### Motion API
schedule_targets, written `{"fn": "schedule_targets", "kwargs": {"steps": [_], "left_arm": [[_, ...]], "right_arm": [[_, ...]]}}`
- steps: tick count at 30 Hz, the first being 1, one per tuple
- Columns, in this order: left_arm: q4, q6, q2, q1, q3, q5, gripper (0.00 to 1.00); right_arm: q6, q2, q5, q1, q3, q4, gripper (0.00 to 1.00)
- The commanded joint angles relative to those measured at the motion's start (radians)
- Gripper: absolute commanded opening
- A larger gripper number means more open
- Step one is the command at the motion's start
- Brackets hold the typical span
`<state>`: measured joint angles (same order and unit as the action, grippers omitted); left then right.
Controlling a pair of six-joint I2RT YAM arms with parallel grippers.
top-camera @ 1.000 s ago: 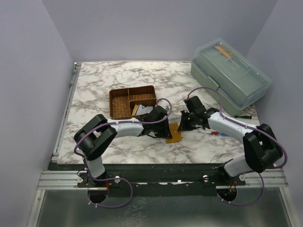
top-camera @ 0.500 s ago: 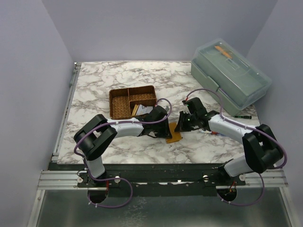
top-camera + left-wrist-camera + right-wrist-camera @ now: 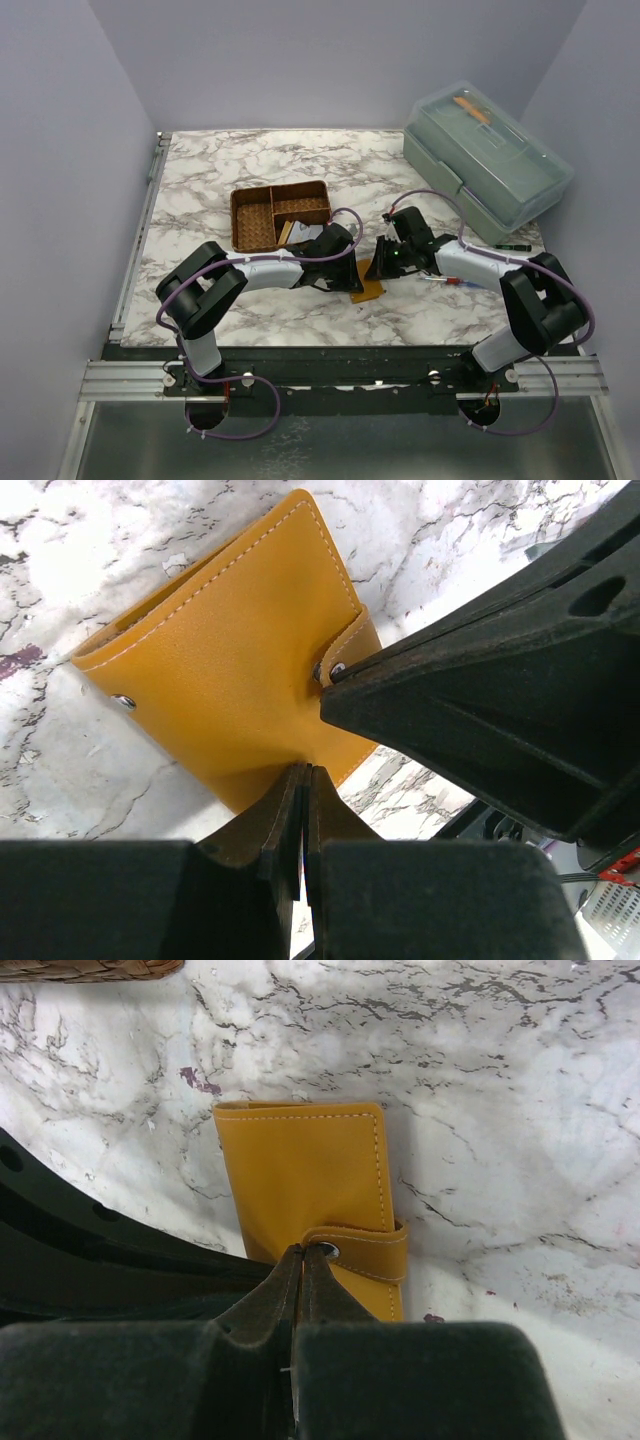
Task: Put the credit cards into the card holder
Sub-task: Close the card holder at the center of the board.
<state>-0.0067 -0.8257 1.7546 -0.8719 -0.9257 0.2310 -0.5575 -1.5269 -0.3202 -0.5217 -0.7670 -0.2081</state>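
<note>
The card holder [image 3: 368,289], an orange-tan leather wallet, lies folded on the marble table between my two grippers. Its snap strap [image 3: 368,1251] is wrapped over its edge. My left gripper [image 3: 346,277] is shut, and its tips [image 3: 303,772] rest against the wallet's [image 3: 225,670] near edge. My right gripper [image 3: 386,265] is shut, and its tips [image 3: 301,1253] sit at the strap's end beside the metal snap on the wallet [image 3: 305,1175]. A white card [image 3: 308,232] and a yellowish card [image 3: 287,232] lie in the near side of the woven basket, partly hidden by the left arm.
A brown woven divided basket [image 3: 262,215] stands just behind the left gripper. A grey-green box with a clear lid [image 3: 487,160] stands at the back right. A red and blue pen [image 3: 450,283] and a black marker [image 3: 514,245] lie near the right arm.
My right gripper has moved left and down onto the wallet's strap. The left gripper and the wallet have stayed in place.
</note>
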Motion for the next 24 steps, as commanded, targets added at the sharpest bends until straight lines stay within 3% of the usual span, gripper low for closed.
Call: {"fn": "schedule_targets", "kwargs": {"steps": [1,13,18,24], "left_arm": [[-0.029,0.022,0.005,-0.004,-0.004,-0.041,0.08],[-0.031,0.026,-0.011,-0.005,0.008,-0.049,0.07],[-0.039,0.031,-0.018,-0.004,0.007,-0.053,0.07],[-0.048,0.034,-0.032,-0.004,0.009,-0.058,0.07]], "right_arm": [[-0.016,-0.042,-0.025,0.006,0.004,0.027,0.00],[-0.064,-0.188,-0.083,0.112,0.005,0.028,0.00],[-0.079,-0.273,-0.145,0.193,0.054,0.106,0.00],[-0.111,-0.353,-0.146,0.196,0.148,0.224,0.00]]}}
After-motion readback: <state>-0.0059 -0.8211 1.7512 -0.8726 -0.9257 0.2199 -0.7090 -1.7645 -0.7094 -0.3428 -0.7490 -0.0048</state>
